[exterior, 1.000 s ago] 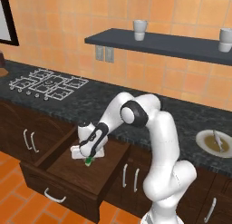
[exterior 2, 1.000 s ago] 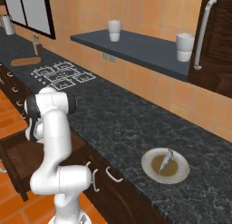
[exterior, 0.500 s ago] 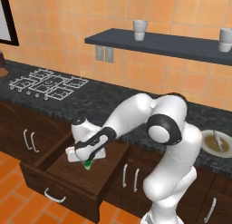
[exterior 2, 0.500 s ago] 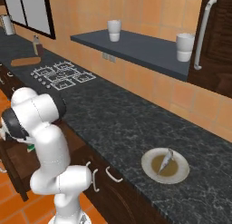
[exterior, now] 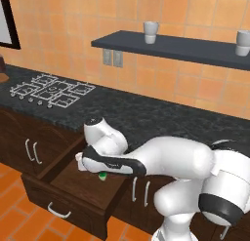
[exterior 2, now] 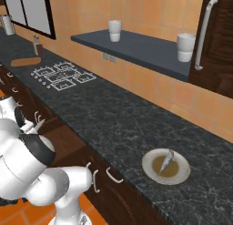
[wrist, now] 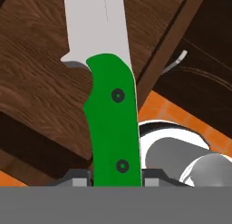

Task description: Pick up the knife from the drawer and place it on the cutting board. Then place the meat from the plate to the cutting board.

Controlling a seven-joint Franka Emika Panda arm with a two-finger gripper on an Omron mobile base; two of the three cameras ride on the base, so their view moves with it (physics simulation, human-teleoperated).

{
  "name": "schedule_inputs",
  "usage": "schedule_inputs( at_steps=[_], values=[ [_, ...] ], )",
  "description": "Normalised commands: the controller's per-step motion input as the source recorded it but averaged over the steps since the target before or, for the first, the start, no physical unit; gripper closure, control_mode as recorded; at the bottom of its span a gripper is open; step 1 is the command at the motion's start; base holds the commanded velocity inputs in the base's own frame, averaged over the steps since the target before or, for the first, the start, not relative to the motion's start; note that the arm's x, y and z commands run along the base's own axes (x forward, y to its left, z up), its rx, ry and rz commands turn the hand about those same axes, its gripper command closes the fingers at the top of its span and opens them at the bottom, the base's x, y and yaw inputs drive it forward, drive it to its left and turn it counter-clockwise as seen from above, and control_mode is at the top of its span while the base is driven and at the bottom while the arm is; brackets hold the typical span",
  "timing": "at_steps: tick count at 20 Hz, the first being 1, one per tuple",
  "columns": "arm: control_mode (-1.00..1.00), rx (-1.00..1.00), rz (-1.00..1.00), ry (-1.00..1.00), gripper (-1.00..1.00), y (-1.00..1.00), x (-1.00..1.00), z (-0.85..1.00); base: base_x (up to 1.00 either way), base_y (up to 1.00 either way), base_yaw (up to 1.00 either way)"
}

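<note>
knife (wrist: pixel 113 123) sits gripped by its green handle, the fingers (wrist: pixel 79 177) nearly closed against either side of it low in the hand view, so the gripper (exterior: pixel 100 172) has hold of it. in the left base view a spot of green shows under the hand, low over the open drawer (exterior: pixel 73 184), at its right part and just near the counter edge. whether the knife has lifted off the drawer floor or rests on it i cannot tell.

risk, as i judge it, lies mostly in the grip and the way out. the hold looks to be near the butt of the handle, with the long blade reaching well beyond; a quick swing could let the knife pivot or slip between the pads. the arm is folded low across the drawer mouth, so a careless lift could knock the blade against the drawer wall or the counter lip. the cutting board lies beyond the stove in the right base view, so the carry may be long, which gives a loose grip more time to fail.

the handle is bright green, smooth and gently waisted, with two small dark rivets. the blade is pale silver-white, flat, with a small notch where it meets the handle. the meat (exterior 2: pixel 166 160) lies on the plate (exterior 2: pixel 150 158), far right on the counter, well apart from the drawer.
</note>
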Motion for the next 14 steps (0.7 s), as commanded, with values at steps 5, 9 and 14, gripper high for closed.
schedule_inputs(
  at_steps=[5,9,14],
  values=[
    [-1.0,0.05,0.0,-0.01,1.0,-0.76,-0.2,0.93,0.0,0.0,0.0],
    [-1.0,0.17,-0.02,0.0,1.0,-0.9,-0.18,0.6,0.0,0.0,0.0],
    [-1.0,0.03,-0.05,0.0,1.0,-0.84,-0.02,0.25,0.0,0.0,0.0]
  ],
)
